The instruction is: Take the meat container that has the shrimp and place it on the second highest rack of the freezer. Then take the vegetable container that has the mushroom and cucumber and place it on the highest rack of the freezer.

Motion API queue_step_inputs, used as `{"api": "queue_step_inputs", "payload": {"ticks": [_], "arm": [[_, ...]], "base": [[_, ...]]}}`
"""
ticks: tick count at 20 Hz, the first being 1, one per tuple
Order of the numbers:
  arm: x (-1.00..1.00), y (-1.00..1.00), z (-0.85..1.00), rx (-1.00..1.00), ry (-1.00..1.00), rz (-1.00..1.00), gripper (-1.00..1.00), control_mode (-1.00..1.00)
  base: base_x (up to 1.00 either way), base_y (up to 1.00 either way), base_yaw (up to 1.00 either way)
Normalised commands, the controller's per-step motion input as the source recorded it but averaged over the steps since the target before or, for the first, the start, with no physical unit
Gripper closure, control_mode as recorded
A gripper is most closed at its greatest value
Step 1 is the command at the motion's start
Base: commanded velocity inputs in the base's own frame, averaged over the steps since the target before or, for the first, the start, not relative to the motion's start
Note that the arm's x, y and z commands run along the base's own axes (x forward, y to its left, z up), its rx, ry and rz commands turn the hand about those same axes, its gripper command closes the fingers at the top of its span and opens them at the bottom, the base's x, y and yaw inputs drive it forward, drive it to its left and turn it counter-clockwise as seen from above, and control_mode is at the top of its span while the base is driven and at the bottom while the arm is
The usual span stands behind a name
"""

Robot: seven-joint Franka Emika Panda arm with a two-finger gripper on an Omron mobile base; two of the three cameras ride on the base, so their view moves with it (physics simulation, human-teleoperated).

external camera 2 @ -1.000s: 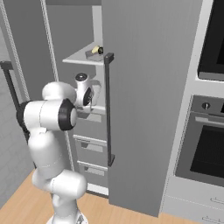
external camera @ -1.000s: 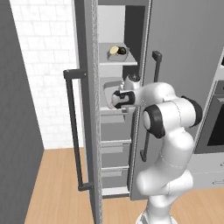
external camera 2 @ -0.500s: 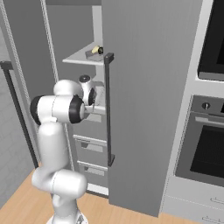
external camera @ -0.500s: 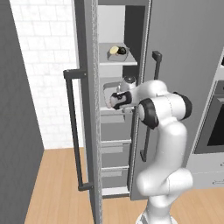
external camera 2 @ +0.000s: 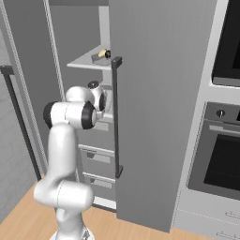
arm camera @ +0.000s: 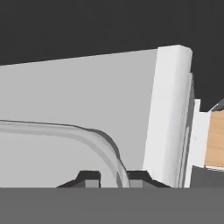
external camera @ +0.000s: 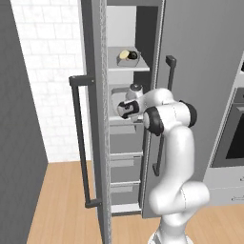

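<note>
A white brick wall stands at the far left, with wooden floor running below it. Next comes the open freezer door, edge-on, with a tall dark handle standing out from its left face. Between this door and the closed grey door on the right is a narrow gap, and the arm reaches into it.

Inside, the upper rack carries a container with yellowish and dark food in it; it is too small to say which food. On the rack below, a clear container lies with its curved rim between the fingertips of the gripper, which is open around that rim. What it holds I cannot make out. Drawers fill the space beneath. A white edge stands just right of the gripper. At the far right, an oven sits in the cabinetry.
</note>
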Motion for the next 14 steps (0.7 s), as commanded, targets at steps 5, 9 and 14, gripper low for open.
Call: {"api": "queue_step_inputs", "payload": {"ticks": [5,9,14], "arm": [[0.56,0.0,-0.09,0.0,0.0,-0.09,-1.0,-1.0],[0.0,0.0,-0.21,0.0,0.0,-0.06,-1.0,-1.0],[-0.63,0.0,-0.4,0.0,0.0,-0.05,-1.0,-1.0]], "base": [[0.0,0.0,0.0],[0.0,0.0,0.0],[0.0,0.0,0.0]]}}
